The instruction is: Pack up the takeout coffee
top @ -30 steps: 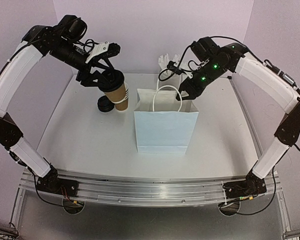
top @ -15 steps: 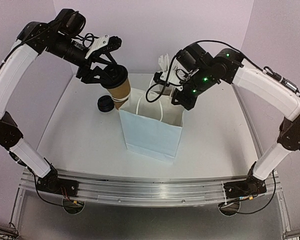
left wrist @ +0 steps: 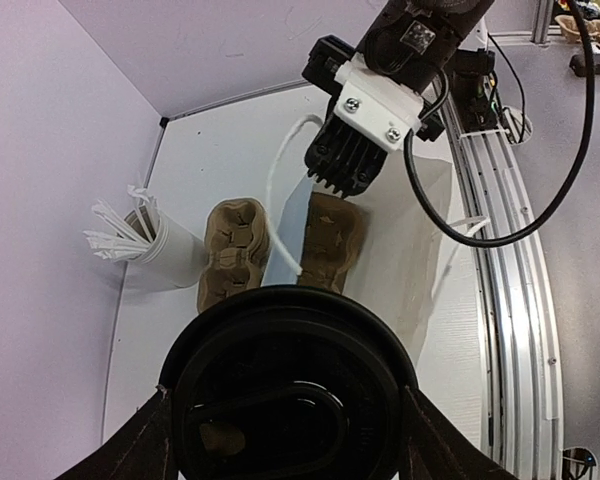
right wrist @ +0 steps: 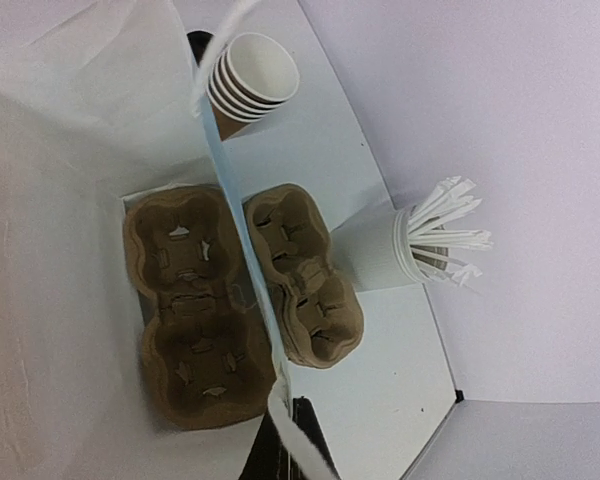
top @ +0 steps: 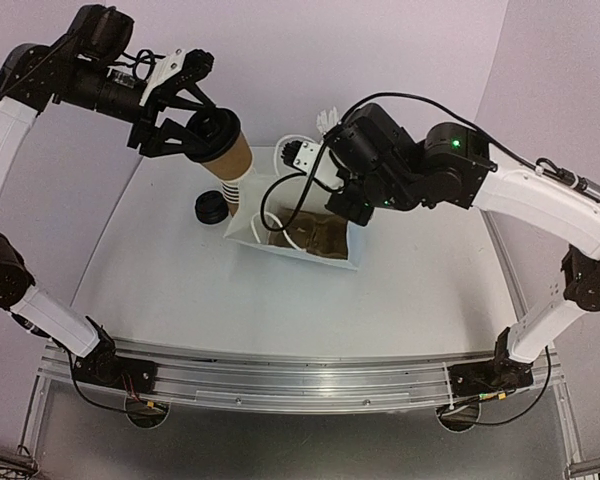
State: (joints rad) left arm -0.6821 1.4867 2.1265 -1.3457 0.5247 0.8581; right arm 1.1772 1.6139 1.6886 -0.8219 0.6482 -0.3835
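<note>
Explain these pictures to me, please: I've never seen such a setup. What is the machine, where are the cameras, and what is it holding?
These are two robot arms bolted at the near edge of a table. The wide picture is taken from above and behind them; the other two come from a camera on each wrist. The left end effector holds a brown coffee cup with a black lid in the air. The right end effector is shut on the rim of a white paper bag, which leans over with its mouth open. A cardboard cup tray lies inside the bag; a second tray lies on the table beside it. Also on the table: a stack of cups, a pile of loose lids and a white cup of white sticks.
</note>
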